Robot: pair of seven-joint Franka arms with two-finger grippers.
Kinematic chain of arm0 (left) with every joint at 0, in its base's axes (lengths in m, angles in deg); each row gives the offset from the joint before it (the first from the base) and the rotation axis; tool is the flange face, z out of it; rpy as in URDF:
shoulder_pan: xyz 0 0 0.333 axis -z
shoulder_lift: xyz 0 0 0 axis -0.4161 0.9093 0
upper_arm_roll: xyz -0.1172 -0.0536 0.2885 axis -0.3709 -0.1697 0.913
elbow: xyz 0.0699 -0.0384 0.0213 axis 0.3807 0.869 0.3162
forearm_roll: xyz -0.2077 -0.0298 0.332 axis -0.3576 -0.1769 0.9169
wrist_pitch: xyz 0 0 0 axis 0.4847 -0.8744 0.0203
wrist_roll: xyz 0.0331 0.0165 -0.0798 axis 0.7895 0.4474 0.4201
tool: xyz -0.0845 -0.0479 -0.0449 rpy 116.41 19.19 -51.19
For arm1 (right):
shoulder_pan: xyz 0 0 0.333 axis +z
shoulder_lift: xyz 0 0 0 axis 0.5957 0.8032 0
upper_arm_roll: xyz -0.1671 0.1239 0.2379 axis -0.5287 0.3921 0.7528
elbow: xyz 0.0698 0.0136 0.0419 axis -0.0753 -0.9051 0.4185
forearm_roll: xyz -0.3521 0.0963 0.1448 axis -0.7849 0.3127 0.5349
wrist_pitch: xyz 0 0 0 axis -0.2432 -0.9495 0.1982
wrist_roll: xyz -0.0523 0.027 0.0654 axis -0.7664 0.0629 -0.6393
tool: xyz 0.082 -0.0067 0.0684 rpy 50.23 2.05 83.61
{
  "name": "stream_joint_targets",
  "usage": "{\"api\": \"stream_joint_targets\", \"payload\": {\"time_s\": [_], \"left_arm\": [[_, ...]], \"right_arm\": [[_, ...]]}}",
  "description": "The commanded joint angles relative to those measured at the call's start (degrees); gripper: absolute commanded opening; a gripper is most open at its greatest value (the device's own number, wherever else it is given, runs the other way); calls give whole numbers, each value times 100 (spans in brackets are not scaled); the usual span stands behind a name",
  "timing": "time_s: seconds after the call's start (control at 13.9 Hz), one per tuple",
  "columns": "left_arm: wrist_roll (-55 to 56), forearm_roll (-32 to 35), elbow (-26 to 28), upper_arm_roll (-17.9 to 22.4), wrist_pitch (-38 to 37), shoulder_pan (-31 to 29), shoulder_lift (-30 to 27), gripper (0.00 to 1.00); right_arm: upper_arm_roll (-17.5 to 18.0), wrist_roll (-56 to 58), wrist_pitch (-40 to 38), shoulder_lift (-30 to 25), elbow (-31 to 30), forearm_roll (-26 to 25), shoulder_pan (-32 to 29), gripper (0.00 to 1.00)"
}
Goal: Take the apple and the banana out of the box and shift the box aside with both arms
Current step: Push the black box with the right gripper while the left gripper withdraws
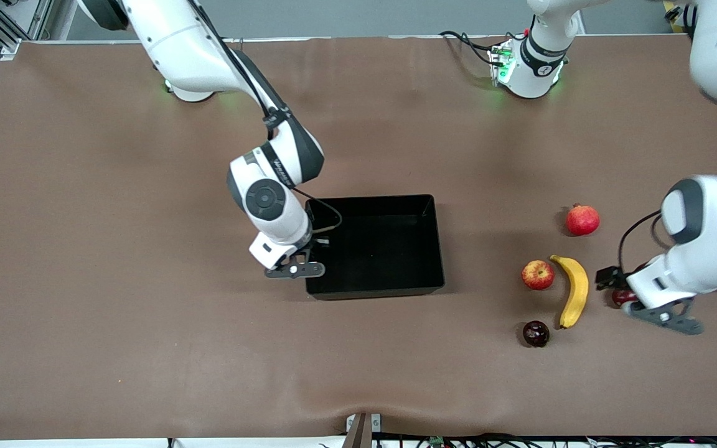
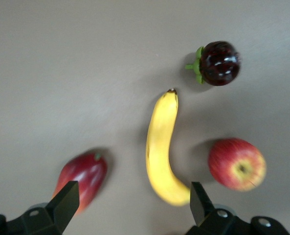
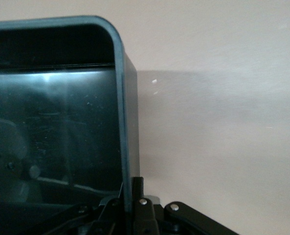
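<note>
The black tray (image 1: pixel 377 290) sits mid-table. My right gripper (image 1: pixel 310 247) is at the tray's wall toward the right arm's end. In the right wrist view the gripper (image 3: pixel 130 195) is shut on that thin wall (image 3: pixel 119 63). The yellow banana (image 1: pixel 574 290) and the red-and-yellow apple (image 1: pixel 538 274) lie side by side toward the left arm's end. My left gripper (image 1: pixel 616 287) is open and empty over the table beside the banana. In the left wrist view the banana (image 2: pixel 162 147) lies between the open fingers, nearer one of them; the apple (image 2: pixel 236 163) lies outside.
A pomegranate (image 1: pixel 582 219) lies farther from the camera than the banana. A dark purple fruit (image 1: pixel 536 333) (image 2: pixel 219 62) lies nearer than the apple. Another red fruit (image 1: pixel 622 297) (image 2: pixel 83 174) lies under the left gripper's other finger.
</note>
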Motion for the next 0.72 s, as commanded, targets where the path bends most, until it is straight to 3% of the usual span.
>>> {"api": "stream_joint_targets", "payload": {"time_s": [0.0, 0.29, 0.65], "left_arm": [[339, -238, 231, -43, -721, -11, -889, 100], [673, -397, 231, -52, -1935, -20, -1910, 100], [2193, -511, 91, -316, -2509, 15, -2316, 100]], "right_arm": [[93, -48, -538, -741, -217, -32, -516, 0], [93, 179, -716, -1312, -576, -32, -1131, 0], [93, 1399, -724, -1656, -1236, -32, -2307, 0]]}}
